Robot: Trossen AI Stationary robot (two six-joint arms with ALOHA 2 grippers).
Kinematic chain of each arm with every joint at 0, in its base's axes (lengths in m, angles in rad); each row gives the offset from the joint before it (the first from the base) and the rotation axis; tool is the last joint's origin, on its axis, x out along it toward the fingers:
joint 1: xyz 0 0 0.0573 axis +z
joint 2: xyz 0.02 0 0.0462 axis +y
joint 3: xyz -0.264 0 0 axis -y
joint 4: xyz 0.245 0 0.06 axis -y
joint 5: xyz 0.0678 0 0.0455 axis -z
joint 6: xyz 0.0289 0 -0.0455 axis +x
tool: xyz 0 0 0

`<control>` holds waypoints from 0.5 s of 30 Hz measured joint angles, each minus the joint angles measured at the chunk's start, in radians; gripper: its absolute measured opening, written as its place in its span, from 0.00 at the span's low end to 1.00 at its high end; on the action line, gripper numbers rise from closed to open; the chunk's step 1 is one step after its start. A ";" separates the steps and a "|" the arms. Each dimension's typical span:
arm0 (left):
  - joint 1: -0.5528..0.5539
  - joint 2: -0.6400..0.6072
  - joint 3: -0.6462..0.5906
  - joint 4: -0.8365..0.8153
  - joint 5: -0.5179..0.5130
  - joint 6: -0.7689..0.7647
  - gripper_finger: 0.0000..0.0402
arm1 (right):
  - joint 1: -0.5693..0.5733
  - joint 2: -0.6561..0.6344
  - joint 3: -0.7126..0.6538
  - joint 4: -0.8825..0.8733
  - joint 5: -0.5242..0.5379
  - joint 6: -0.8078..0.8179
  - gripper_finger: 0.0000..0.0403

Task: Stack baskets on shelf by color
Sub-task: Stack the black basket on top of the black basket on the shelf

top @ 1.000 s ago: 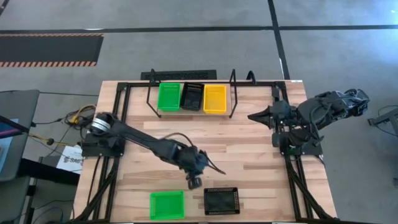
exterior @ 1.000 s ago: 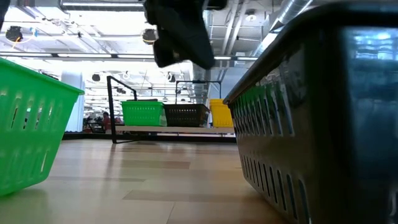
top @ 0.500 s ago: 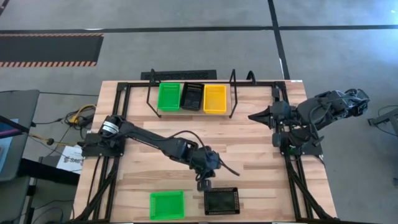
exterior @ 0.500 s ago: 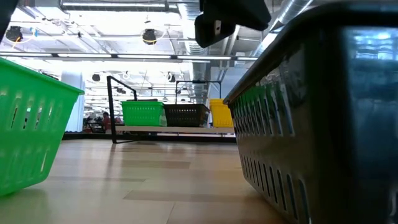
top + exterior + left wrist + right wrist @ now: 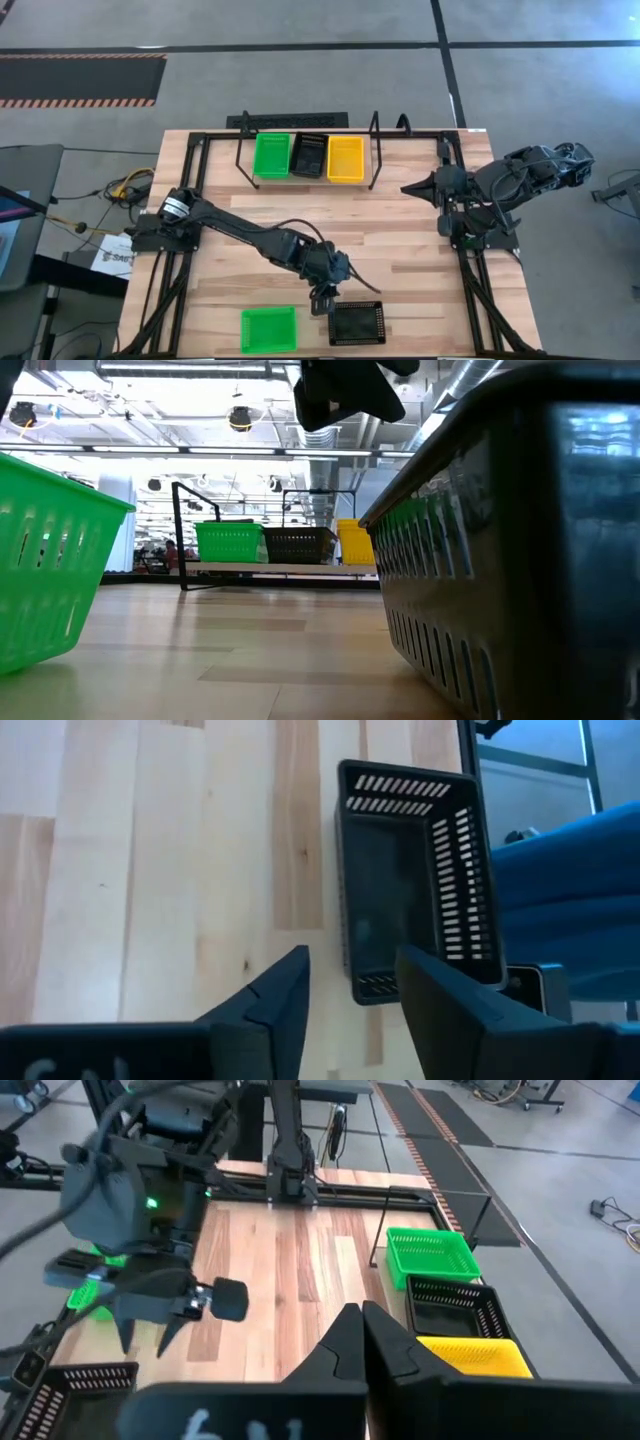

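Note:
On the shelf (image 5: 280, 569) at the table's far side stand a green basket (image 5: 271, 155), a black one (image 5: 308, 155) and a yellow one (image 5: 346, 158), side by side on their bottoms. Near the front edge, a second green basket (image 5: 269, 329) and a second black basket (image 5: 357, 322) rest on the tabletop. My left gripper (image 5: 322, 303) hangs open just above the black basket's far left corner (image 5: 352, 982), and its fingers straddle that corner without touching it. My right gripper (image 5: 405, 187) waits shut at the table's right, above the wood.
Black metal frame rails (image 5: 190, 180) run along the table's left and right sides, and the right arm's base (image 5: 480, 225) stands on the right one. Bare wood (image 5: 330, 215) lies between the shelf and the front baskets.
My left gripper has travelled toward the table's right and near edges, from beside the front green basket to the black basket's far left corner. The baskets have stayed where they were.

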State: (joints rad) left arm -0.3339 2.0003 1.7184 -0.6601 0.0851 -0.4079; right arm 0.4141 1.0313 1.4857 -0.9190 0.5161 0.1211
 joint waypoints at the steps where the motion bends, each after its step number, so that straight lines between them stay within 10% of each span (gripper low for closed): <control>1: -0.005 0.003 0.000 0.002 -0.007 -0.006 0.34 | 0.000 0.000 0.000 -0.004 -0.001 0.000 0.01; 15: -0.032 0.130 0.017 0.051 -0.019 -0.076 0.35 | 0.006 -0.043 0.000 -0.019 -0.022 -0.013 0.01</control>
State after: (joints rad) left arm -0.3656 2.1304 1.7355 -0.6090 0.0658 -0.4843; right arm 0.4199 0.9885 1.4853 -0.9383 0.4938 0.1080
